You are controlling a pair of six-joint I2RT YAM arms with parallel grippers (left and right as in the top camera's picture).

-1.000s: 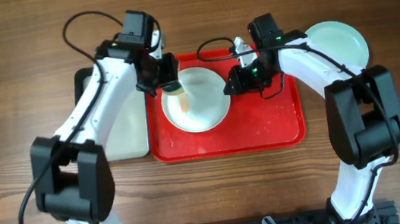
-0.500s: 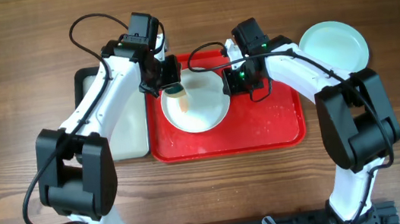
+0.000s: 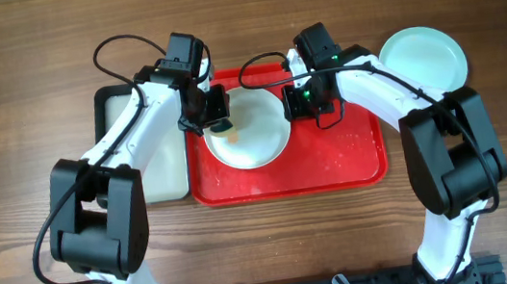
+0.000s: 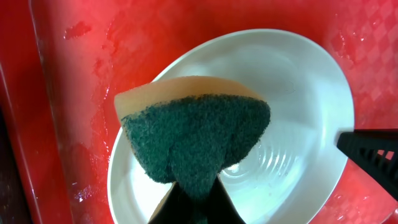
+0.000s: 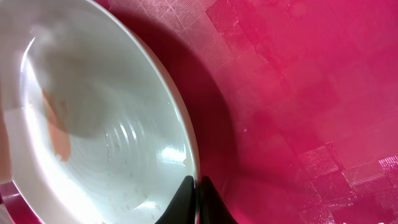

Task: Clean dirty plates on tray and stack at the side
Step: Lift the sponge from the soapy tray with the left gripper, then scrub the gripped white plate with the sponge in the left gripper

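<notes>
A white plate (image 3: 251, 135) lies on the red tray (image 3: 333, 156), with faint yellowish smears inside. My left gripper (image 3: 220, 119) is shut on a yellow sponge with a green scouring face (image 4: 196, 137) and is lowering it toward the plate's (image 4: 286, 99) left part. My right gripper (image 3: 292, 106) is shut on the plate's right rim (image 5: 186, 149), fingertips (image 5: 196, 186) pinching it. A pale turquoise plate (image 3: 422, 55) sits on the table at the back right; I cannot tell whether another lies under it.
A black-rimmed tray with a pale inside (image 3: 154, 164) stands left of the red tray, under my left arm. The red tray's floor (image 5: 298, 93) is wet. Bare wooden table (image 3: 266, 247) lies in front.
My left gripper has lowered the sponge toward the plate. My right gripper closed on the plate's rim a moment ago and has held still since.
</notes>
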